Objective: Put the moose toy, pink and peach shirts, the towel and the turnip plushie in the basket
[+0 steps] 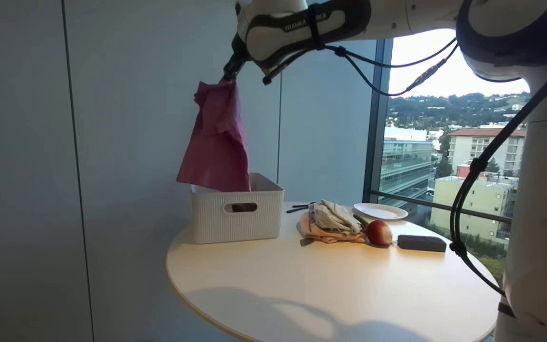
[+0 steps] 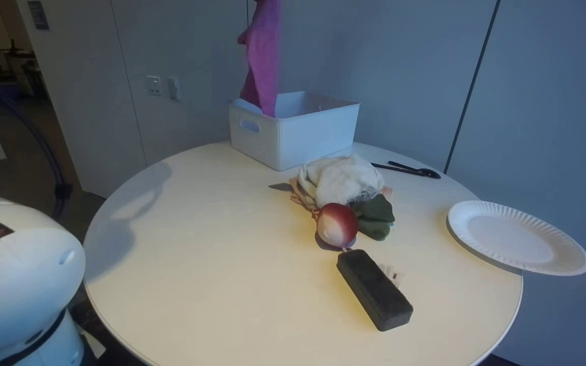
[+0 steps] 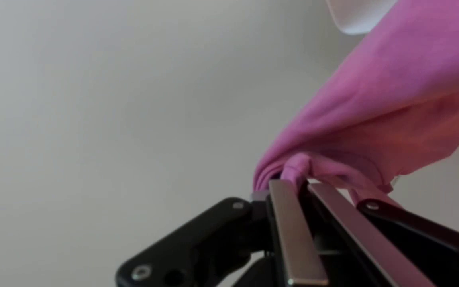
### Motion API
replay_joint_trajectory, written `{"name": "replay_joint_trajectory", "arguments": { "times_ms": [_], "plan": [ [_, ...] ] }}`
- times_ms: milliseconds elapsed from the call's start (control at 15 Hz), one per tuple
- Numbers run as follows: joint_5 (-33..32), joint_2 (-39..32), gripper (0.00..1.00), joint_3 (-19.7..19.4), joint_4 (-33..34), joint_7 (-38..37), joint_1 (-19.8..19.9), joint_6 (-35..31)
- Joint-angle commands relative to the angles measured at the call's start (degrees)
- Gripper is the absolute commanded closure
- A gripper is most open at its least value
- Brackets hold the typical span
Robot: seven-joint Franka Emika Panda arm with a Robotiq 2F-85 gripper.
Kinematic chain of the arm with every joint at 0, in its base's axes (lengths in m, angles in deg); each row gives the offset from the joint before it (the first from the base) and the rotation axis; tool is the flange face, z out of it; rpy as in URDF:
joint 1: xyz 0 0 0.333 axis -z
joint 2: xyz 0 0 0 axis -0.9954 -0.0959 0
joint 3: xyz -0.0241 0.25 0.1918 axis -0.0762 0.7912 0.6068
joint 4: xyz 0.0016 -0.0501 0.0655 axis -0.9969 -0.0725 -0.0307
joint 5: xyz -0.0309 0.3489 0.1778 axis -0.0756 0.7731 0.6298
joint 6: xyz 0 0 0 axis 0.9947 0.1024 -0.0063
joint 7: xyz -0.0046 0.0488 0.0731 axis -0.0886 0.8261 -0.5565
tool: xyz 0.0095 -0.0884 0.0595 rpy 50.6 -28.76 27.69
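My gripper (image 1: pixel 229 76) is shut on the pink shirt (image 1: pixel 216 142) high above the white basket (image 1: pixel 238 225). The shirt hangs down, its lower end at the basket's rim; it also shows in an exterior view (image 2: pixel 265 56). In the wrist view the fingertips (image 3: pixel 299 185) pinch a fold of the shirt (image 3: pixel 397 71), and a basket corner (image 3: pixel 357 18) shows at the top. The peach shirt (image 1: pixel 315 232) lies on the table under the crumpled off-white towel (image 1: pixel 333 216). The red and white turnip plushie (image 2: pixel 337 224) with green leaves lies against them. I see no moose toy; the basket's bottom is hidden.
On the round table (image 2: pixel 211 254) a dark grey block (image 2: pixel 374 290) lies next to the turnip. A white paper plate (image 2: pixel 517 236) overhangs the edge. Black utensils (image 2: pixel 410 169) lie behind the towel. A small grey flat piece (image 2: pixel 280 187) pokes out beside the clothes. A wall stands behind the basket.
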Motion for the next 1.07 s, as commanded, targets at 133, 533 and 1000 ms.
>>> {"name": "replay_joint_trajectory", "arguments": {
  "times_ms": [133,533,1000],
  "plan": [
    [-16.54,-7.05,0.91,-9.66,-5.27,-23.81,2.99,-13.16],
    [-20.20,-1.40,0.93,-8.70,-22.62,-17.05,3.18,-8.21],
    [13.84,3.12,0.68,-1.53,-33.14,8.11,2.85,3.47]
  ]
}}
